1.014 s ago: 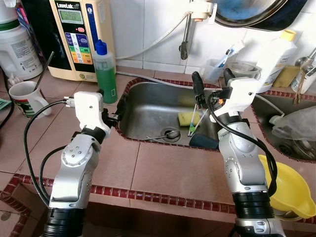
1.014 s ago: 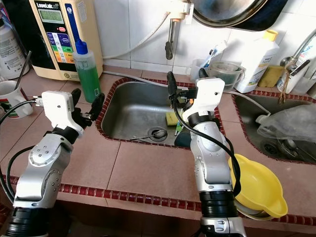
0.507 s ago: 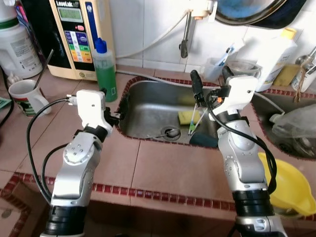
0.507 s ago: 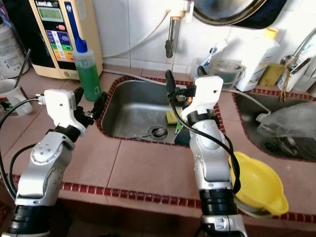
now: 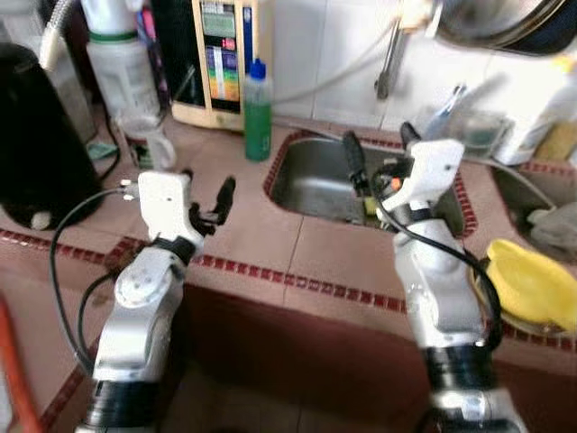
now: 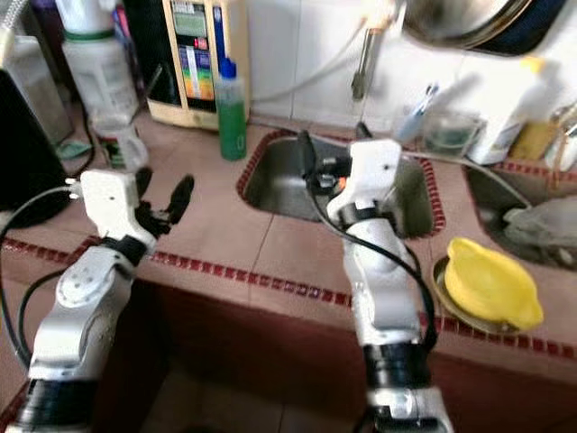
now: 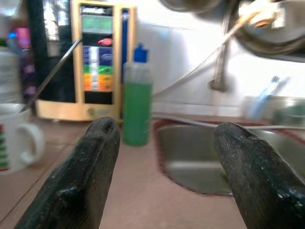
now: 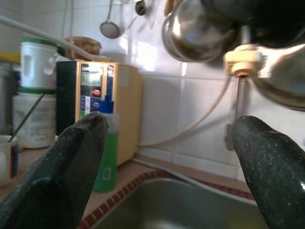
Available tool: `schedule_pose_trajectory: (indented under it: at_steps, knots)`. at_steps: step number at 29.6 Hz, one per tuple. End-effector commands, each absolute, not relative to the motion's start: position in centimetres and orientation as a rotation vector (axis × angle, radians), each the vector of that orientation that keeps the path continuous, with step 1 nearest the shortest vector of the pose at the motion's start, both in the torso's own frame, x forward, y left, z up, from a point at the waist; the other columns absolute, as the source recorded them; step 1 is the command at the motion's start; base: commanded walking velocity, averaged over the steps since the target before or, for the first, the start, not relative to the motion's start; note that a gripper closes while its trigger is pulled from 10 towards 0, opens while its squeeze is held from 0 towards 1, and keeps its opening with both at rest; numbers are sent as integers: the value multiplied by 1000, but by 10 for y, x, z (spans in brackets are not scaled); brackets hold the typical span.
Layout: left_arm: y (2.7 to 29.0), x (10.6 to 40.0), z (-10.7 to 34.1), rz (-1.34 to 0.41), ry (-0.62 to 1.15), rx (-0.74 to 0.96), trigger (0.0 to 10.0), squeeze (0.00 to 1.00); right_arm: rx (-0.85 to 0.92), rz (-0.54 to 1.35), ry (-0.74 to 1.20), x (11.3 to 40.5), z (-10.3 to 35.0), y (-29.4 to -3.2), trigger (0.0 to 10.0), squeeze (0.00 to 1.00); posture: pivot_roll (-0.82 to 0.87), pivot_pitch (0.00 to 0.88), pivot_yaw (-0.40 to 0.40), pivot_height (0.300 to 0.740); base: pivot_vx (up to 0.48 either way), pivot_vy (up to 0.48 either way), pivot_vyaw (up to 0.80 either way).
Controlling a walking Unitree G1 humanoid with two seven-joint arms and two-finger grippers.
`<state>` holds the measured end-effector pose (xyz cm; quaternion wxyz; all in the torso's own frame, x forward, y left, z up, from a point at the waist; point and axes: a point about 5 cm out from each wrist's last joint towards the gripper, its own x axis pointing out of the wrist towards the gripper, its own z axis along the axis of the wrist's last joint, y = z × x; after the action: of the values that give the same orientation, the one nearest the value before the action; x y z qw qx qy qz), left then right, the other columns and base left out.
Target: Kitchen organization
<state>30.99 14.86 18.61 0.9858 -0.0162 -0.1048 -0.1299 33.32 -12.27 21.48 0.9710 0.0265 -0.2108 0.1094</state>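
A steel sink (image 5: 317, 177) is set into the brown tiled counter (image 5: 261, 230). A green soap bottle (image 5: 258, 112) stands at its left rim. My left gripper (image 5: 207, 191) is open and empty over the counter's front edge, left of the sink. My right gripper (image 5: 379, 149) is open and empty above the sink's near rim. In the left wrist view the fingers (image 7: 95, 167) frame the green bottle (image 7: 137, 102) and the sink (image 7: 205, 157). In the right wrist view the bottle (image 8: 107, 157) stands before the water ioniser.
A yellow bowl (image 5: 534, 285) lies on the counter at the right. A mug (image 5: 150, 141), a white jug (image 5: 121, 68) and a water ioniser (image 5: 224, 54) stand at the back left. A black appliance (image 5: 36, 135) is at the far left. The picture is blurred.
The whole picture has shifted: the camera has drawn back and swung left, so the counter's front edge and cabinet face now show. Both grippers stay open and empty.
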Motion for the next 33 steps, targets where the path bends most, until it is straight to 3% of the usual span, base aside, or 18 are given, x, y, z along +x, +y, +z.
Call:
schedule_pose_trajectory:
  at_steps: [1, 33]
  knots:
    - [144, 310, 193, -294, -240, -35, 10000, 0, 42, 209, -443, 334, 220, -127, 10000, 0, 8, 0, -27, 740, 0, 0, 0]
    - [139, 302, 185, -379, -210, 8, 10000, 0, 33, 177, -418, 329, 211, -134, 10000, 0, -6, 0, -21, 740, 0, -22, 0]
